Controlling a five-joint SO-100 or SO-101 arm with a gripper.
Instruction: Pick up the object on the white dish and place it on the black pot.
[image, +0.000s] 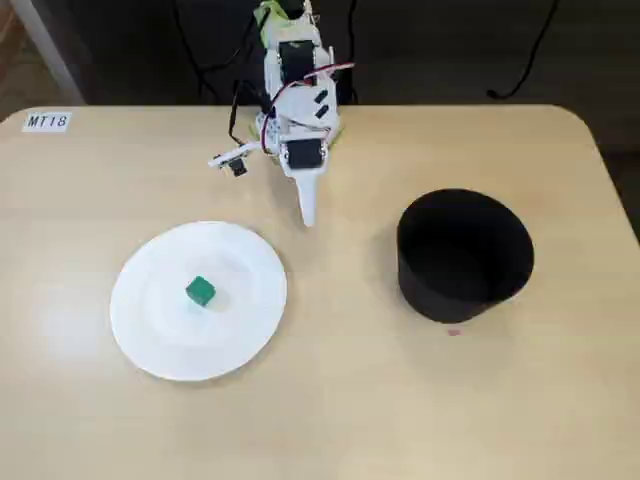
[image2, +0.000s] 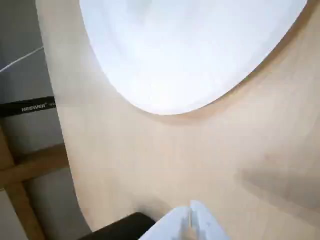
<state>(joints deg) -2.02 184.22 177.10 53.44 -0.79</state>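
Cube (image: 200, 291) on dish (image: 198, 300) only in fixed view; gripper (image2: 190, 207) fingers together, empty.

A green cube (image: 200, 291) is sitting on the white dish (image: 150, 330), well apart from the black pot (image: 463, 258), while the end effector (image: 308, 215) is hovering between them.

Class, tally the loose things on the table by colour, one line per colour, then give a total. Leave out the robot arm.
Green: 1, the cube
White: 1, the paper plate under the cube
Black: 1, the pot, standing apart from the plate
Total: 3
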